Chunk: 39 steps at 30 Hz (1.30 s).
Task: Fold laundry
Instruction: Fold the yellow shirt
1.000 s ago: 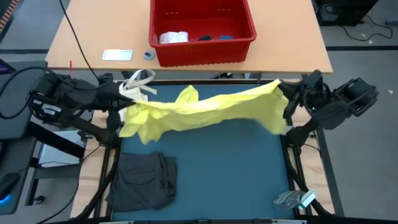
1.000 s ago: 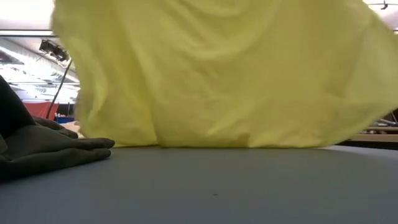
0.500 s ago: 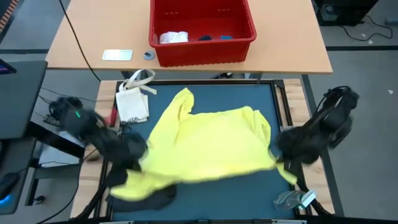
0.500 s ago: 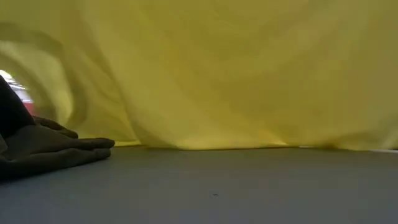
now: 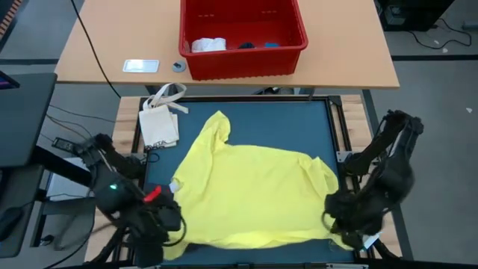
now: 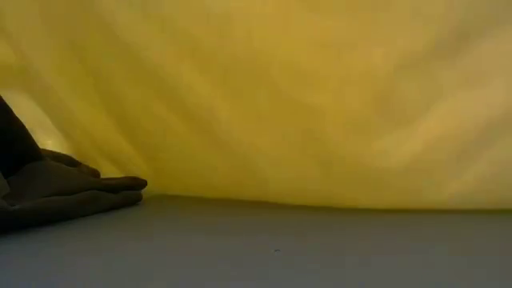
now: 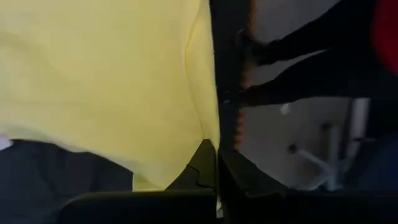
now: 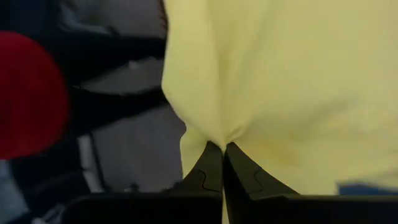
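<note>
both pairs of fingers are clenched on cloth. left gripper [image 7: 216, 163] pinches the edge of the yellow t-shirt [image 5: 254, 190] between closed tips, at the near-left corner of the mat; right gripper [image 8: 222, 163] pinches a gathered fold of the same shirt at the near-right corner. shirt lies spread across the dark teal mat [image 5: 276, 123], one sleeve pointing toward the far left, near hem between the two grippers. low view: yellow fabric fills nearly the whole frame, with a dark grey garment [image 6: 56, 192] on the mat at its left edge. small white bag [image 5: 160, 119] sits at the mat's far-left corner. beyond the mat, red plastic basket [image 5: 243, 54] on the wooden table [image 5: 112, 45], holding a white cloth [image 5: 208, 45] and a small blue piece [image 5: 272, 45].
</note>
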{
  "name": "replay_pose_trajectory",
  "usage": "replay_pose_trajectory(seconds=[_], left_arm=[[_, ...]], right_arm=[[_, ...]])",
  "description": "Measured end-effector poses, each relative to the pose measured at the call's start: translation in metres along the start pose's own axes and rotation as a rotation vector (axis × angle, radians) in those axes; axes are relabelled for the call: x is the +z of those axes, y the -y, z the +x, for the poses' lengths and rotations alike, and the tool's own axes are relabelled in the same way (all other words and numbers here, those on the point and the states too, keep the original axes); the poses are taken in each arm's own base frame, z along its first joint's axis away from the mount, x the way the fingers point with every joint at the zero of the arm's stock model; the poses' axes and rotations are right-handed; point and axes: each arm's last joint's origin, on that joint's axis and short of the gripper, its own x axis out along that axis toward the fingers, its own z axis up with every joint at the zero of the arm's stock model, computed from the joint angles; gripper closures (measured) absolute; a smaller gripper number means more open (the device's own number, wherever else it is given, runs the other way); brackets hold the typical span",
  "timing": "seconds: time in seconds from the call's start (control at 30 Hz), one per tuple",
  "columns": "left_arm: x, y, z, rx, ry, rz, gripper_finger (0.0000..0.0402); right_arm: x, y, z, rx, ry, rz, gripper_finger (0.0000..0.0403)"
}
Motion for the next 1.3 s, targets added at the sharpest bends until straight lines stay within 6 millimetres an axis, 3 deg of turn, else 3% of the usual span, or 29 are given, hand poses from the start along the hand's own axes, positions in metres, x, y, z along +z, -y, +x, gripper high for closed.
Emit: replay_pose_trajectory(seconds=[0.1,0.2,0.33,0.43,0.53,0.67,0.73,0.8,0.93,1.03,1.17,1.3], left_arm=[[-0.002,0.011,-0.029,-0.078,0.123,-0.007,0.0401],[-0.003,0.018,-0.065,-0.112,0.360,0.028,0.0401],[-0.005,0.016,-0.106,0.016,0.721,0.115,0.0401],[-0.009,0.003,-0.117,0.232,0.884,0.202,0.0401],[-0.009,-0.016,-0.119,0.469,0.869,0.296,0.0401],[0.013,-0.036,-0.120,0.758,0.833,0.461,0.0401],[0.025,-0.052,-0.125,0.882,0.808,0.464,0.0401],[0.036,-0.072,-0.132,1.000,0.751,0.463,0.0401],[0.056,-0.125,-0.142,1.172,0.647,0.285,0.0399],[0.067,-0.180,-0.145,1.180,0.503,0.097,0.0399],[0.077,-0.262,-0.134,1.140,0.269,-0.126,0.0399],[0.082,-0.344,-0.119,1.106,0.219,-0.206,0.0397]], right_arm=[[-0.002,-0.015,-0.037,0.098,0.134,-0.057,0.0400],[-0.002,-0.022,-0.078,0.126,0.330,-0.106,0.0400],[0.004,-0.015,-0.119,0.040,0.619,-0.081,0.0401],[0.011,-0.001,-0.134,-0.100,0.778,-0.052,0.0401],[0.022,0.016,-0.136,-0.234,0.856,0.047,0.0401],[0.044,0.039,-0.136,-0.399,0.955,0.119,0.0401],[0.055,0.055,-0.136,-0.505,0.993,0.166,0.0401],[0.065,0.070,-0.137,-0.606,1.014,0.224,0.0401],[0.082,0.105,-0.140,-0.812,1.003,0.343,0.0401],[0.092,0.133,-0.140,-0.948,0.913,0.418,0.0401],[0.106,0.169,-0.135,-1.083,0.784,0.510,0.0401],[0.125,0.210,-0.127,-1.138,0.704,0.568,0.0401]])
